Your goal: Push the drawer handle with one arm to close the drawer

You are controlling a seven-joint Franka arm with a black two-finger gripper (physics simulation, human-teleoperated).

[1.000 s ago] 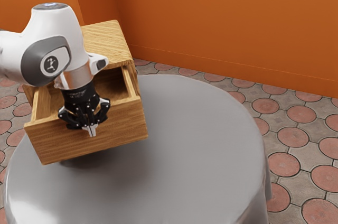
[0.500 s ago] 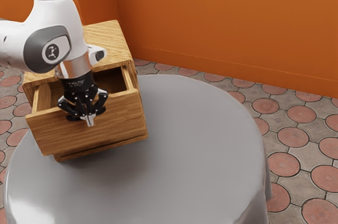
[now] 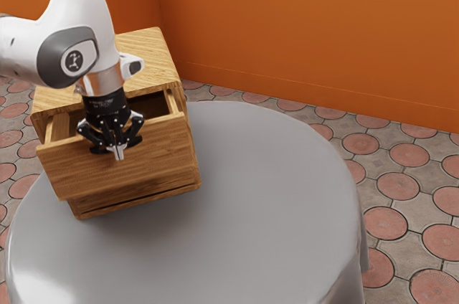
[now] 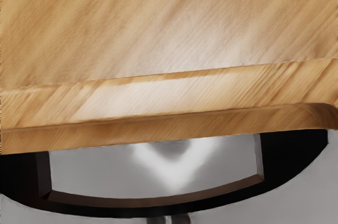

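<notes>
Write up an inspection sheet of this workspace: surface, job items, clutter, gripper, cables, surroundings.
Surface: round table under a smooth grey covering.
Job's things: wooden cabinet on the table, toward the exterior view's left; its drawer is partly open, with a black curved handle on the front. The drawer's inside is mostly hidden.
Clutter: nothing seen.
Gripper: black, fingers together, at the drawer's front by the handle; whether it touches the handle, I cannot tell.
Cables: nothing seen.
Surroundings: orange wall behind; floor of grey paving with reddish round tiles.
</notes>
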